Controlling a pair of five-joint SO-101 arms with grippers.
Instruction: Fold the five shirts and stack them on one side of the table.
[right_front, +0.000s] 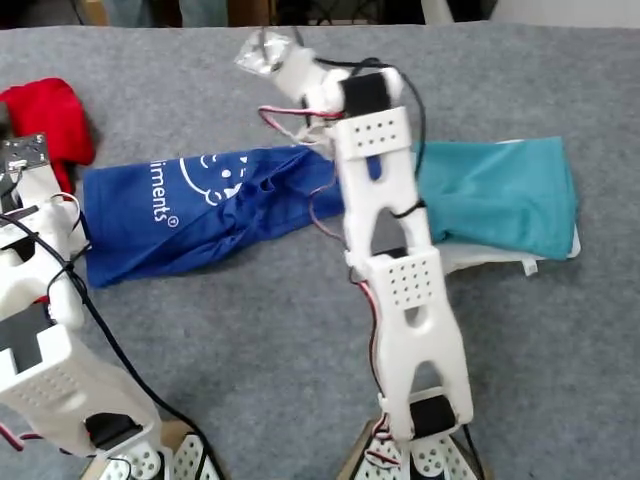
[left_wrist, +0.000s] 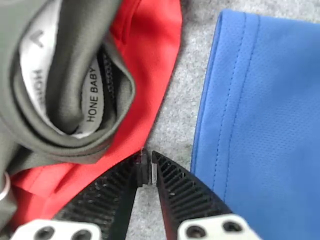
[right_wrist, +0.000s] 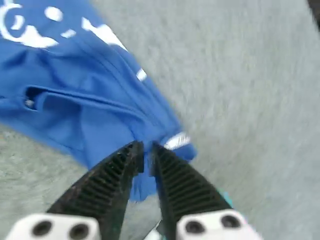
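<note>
high view: a grey felt-covered table (right_front: 250, 340) carries a crumpled red cloth shirt (right_front: 45, 115) at its far left edge. a royal blue cloth shirt with white print (right_front: 190, 210) is stretched across the middle. on the right side a folded teal cloth shirt (right_front: 500, 195) lies on a flat white cloth (right_front: 485, 262). the white right arm (right_front: 400, 250) runs from the near edge up over the gap between the blue and teal shirts. the white left arm (right_front: 40, 340) stands at the near left corner, beside the red shirt.

left wrist view: the left gripper (left_wrist: 146, 161) hovers over bare table between the red shirt (left_wrist: 150, 60) and the hem of the blue shirt (left_wrist: 260, 125). its black ribbed jaws are drawn narrow, tips nearly meeting just at the red shirt's edge, and i cannot tell if they pinch any cloth. a rolled olive-grey garment with a white inner label (left_wrist: 65, 75) lies on top of the red shirt.

right wrist view: the right gripper (right_wrist: 145, 148) is closing above a bunched end of the blue shirt (right_wrist: 75, 105), with blue cloth showing below the jaws. the shirt lies on the table (right_wrist: 240, 75).
</note>
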